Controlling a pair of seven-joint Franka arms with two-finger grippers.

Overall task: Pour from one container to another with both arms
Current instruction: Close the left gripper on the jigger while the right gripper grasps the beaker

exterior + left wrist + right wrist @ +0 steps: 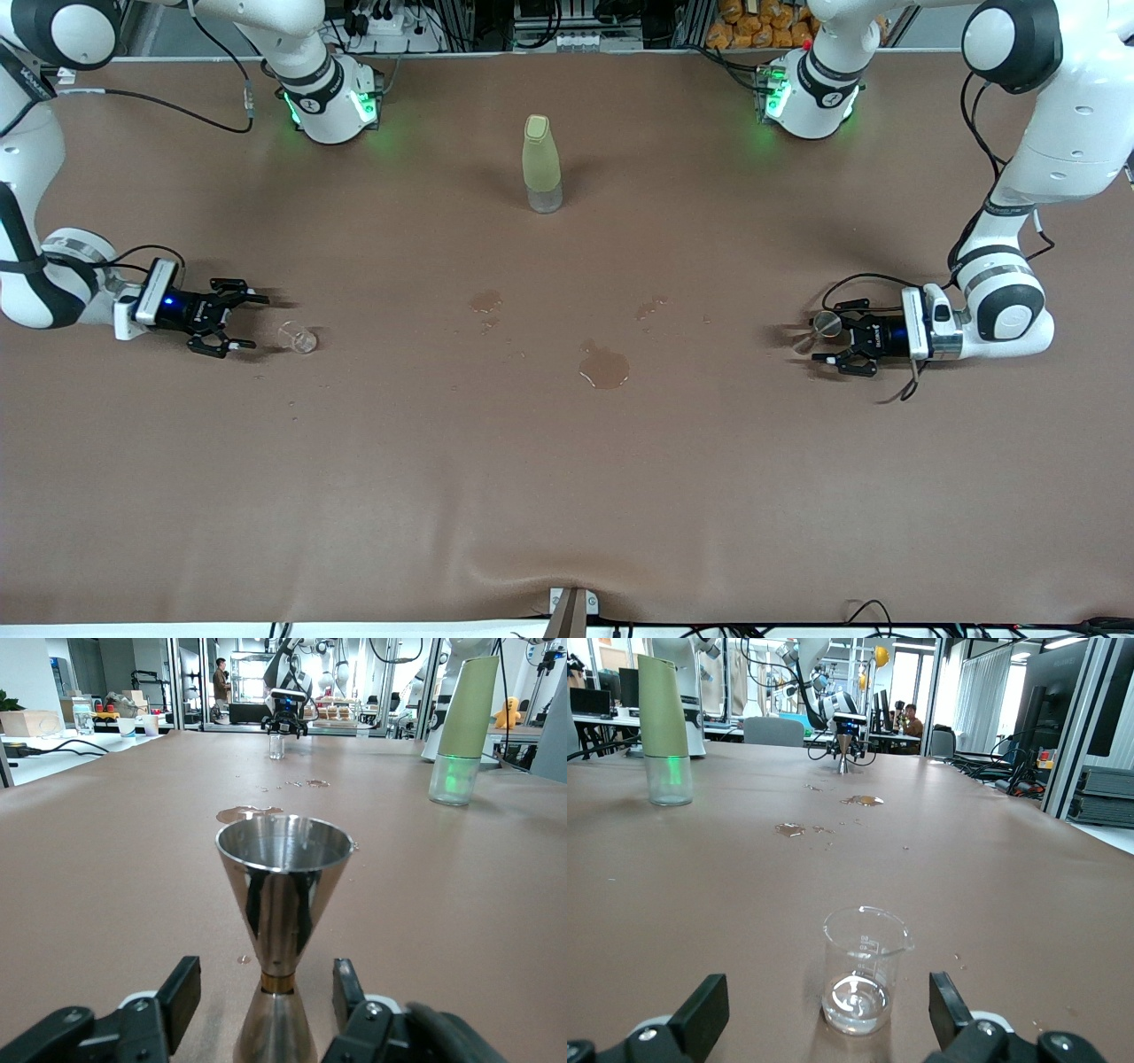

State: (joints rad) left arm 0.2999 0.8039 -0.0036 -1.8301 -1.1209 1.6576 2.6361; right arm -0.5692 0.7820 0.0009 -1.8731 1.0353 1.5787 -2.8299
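The tiny clear glass cup [297, 338] [859, 970] stands upright on the brown table toward the right arm's end, with a little clear liquid in its bottom. My right gripper [252, 322] [824, 1010] lies low at the table, open, its fingertips just short of the cup on either side and not touching it. The silver jigger [820, 330] [283, 895] stands upright toward the left arm's end. My left gripper [822, 337] [266, 992] is open around its narrow waist, with a gap on both sides.
A tall pale yellow-green bottle [541, 164] [461, 726] [664, 726] stands mid-table near the arms' bases. Wet spill patches [604, 368] [485, 301] lie between the two grippers. Cables trail by each wrist.
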